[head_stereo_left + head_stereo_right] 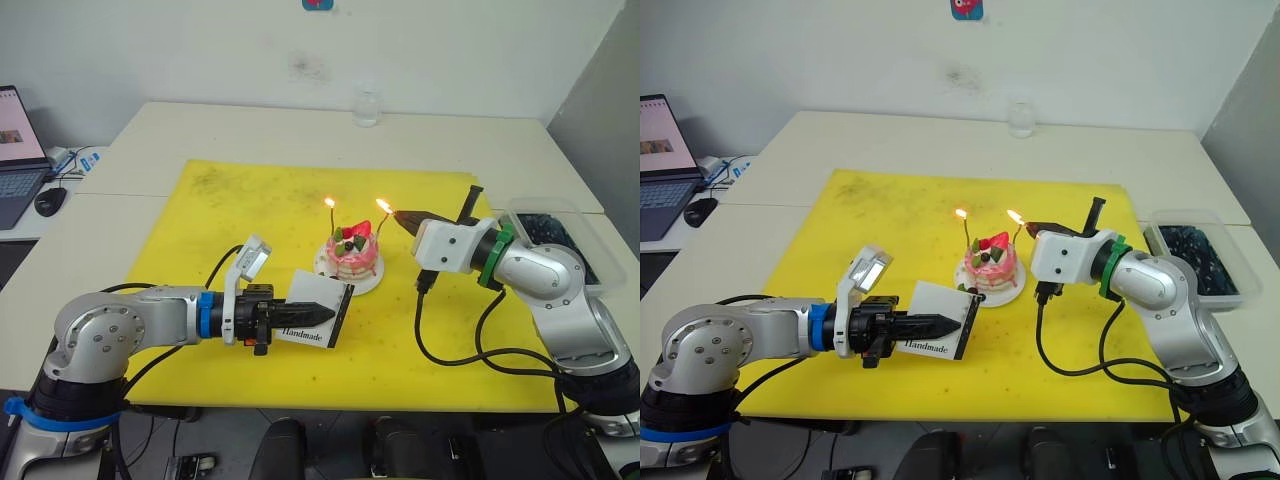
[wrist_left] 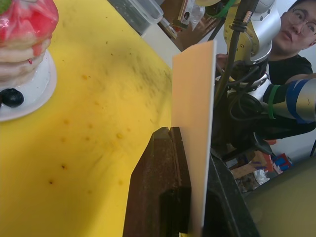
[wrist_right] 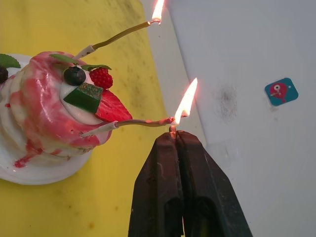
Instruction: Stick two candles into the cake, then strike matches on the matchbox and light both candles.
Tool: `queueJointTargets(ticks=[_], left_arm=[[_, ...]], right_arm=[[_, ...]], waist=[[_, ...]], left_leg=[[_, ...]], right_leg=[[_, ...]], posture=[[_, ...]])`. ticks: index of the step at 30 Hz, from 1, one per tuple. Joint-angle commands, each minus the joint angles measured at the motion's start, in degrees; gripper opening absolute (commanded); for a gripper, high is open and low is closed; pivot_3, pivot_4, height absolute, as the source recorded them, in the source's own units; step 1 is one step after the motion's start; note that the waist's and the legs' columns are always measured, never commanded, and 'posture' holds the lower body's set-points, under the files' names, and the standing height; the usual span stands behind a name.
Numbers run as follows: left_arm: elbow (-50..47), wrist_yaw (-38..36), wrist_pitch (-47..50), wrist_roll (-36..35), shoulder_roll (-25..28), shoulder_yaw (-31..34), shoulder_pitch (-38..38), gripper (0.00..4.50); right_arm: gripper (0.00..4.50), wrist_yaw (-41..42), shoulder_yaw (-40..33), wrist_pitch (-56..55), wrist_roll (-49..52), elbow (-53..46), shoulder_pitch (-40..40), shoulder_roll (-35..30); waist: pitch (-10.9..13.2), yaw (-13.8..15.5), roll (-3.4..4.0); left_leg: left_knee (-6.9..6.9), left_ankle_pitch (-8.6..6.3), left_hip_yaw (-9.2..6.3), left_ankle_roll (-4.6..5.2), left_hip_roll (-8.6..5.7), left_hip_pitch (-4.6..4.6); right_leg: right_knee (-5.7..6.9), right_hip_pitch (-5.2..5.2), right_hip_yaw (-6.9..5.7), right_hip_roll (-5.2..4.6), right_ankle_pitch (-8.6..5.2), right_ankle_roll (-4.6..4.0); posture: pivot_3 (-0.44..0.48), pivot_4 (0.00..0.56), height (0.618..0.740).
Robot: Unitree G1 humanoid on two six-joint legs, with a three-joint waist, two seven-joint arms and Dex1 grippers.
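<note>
From my seat, the left gripper (image 1: 318,313) is clamped on the matchbox (image 1: 318,310), holding it on edge above the yellow mat (image 1: 200,250), just left of the cake's plate (image 1: 372,285). The cake (image 1: 354,254) sits mid-mat with both candles (image 1: 331,222) stuck in it, and I see a flame on each: one on the left candle, one on the right candle (image 3: 143,122). The right gripper (image 3: 174,140) is pinched closed on a match (image 3: 172,130), its tips right at the right candle's flame, just right of the cake.
</note>
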Motion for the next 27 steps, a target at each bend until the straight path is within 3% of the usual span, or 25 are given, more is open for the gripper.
queueJointTargets(ticks=[1,9,16,22,27], left_arm=[[-0.78,-0.95,-0.26,-0.26,-0.21,0.21,-0.8,0.0],[-1.45,-0.18,-0.34,-0.82,-1.02,0.03,-0.5,0.0],[-2.32,1.39,-0.52,-1.15,-3.42,-0.56,0.67,0.0],[-2.64,2.67,-1.07,-0.22,-5.9,-1.53,1.24,0.0],[-2.7,3.59,-1.25,0.01,-7.43,-2.08,1.33,0.0]], right_arm=[[0.01,-0.47,-2.41,-0.02,0.28,-2.72,0.05,-0.68],[0.01,0.49,-5.91,2.51,1.6,-4.89,3.69,-2.59],[0.01,-0.58,-20.16,13.26,4.09,-7.15,13.62,-5.04],[0.01,-3.34,-33.62,18.24,6.62,-2.05,20.47,-4.73],[0.01,-6.46,-36.96,16.59,8.26,4.12,22.19,-4.32]], waist=[[0.0,0.0,0.0],[0.0,0.03,0.0],[0.0,0.18,0.0],[0.0,0.19,0.0],[-0.01,-0.14,0.01]], left_leg=[[0.0,0.0,0.0,0.0,0.0,0.0],[-0.01,0.0,-0.03,0.0,0.0,-0.01],[0.0,0.0,-0.02,0.0,0.0,-0.02],[0.0,0.0,-0.02,0.0,-0.03,0.01],[0.0,0.0,0.03,0.0,-0.07,0.03]], right_leg=[[-0.01,0.0,0.0,0.0,0.0,0.0],[-0.01,0.0,-0.04,0.0,0.0,0.0],[-0.02,0.02,-0.02,-0.03,0.0,0.0],[-0.01,0.03,-0.03,-0.01,0.0,0.0],[0.0,0.03,0.02,0.03,0.01,0.01]], posture=[[0.0,0.15,0.74],[0.0,0.15,0.74],[0.0,0.15,0.74],[0.0,0.15,0.74],[0.0,0.15,0.74]])
